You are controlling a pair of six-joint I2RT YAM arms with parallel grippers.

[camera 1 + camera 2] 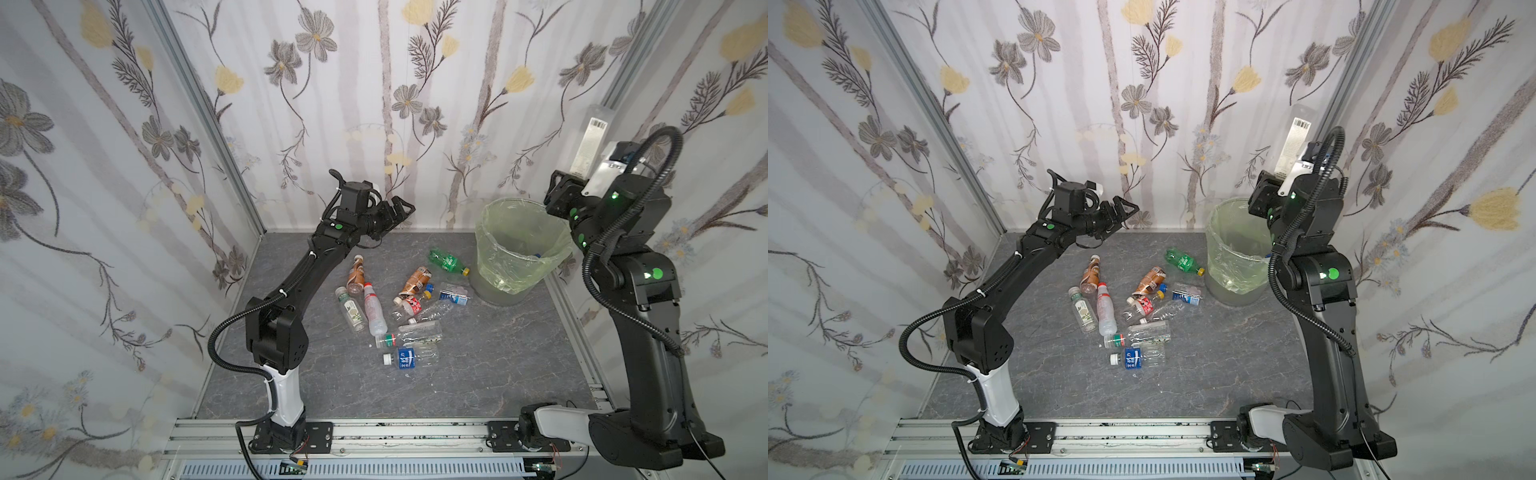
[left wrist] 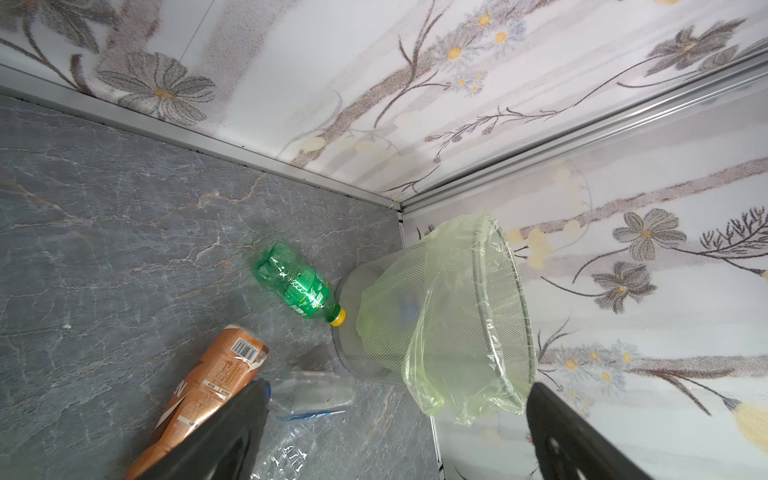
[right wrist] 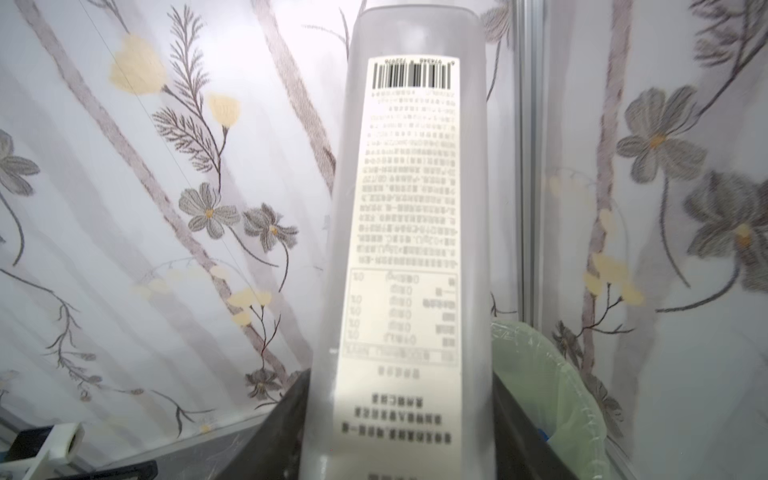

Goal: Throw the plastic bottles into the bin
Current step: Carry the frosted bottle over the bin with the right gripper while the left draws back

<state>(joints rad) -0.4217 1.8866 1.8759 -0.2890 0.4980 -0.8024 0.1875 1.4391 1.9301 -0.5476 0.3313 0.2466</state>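
Near the rim of the round grey mesh bin (image 1: 498,291), lined with a pale green bag, the right gripper (image 1: 571,180) is clamping a tall frosted plastic bottle (image 1: 588,141) with a white barcode label, tilted upward. The left gripper (image 1: 401,210) is hanging with its jaws wide apart, empty. Other plastic bottles (image 1: 374,311) are lying scattered on the grey marbled floor (image 1: 457,374), a green bottle (image 1: 449,261) just beside the bin.

Both top views sit high above me, looking down and forward across the whole grey marbled tabletop (image 1: 457,374). My left wrist camera looks past my left pincer (image 2: 398,383) toward the round grey mesh bin lined with a pale green bag (image 2: 365,291), shared with both top views. My right wrist camera sits very close to the frosted plastic bottle with a long white label (image 3: 411,208), tilted upward.
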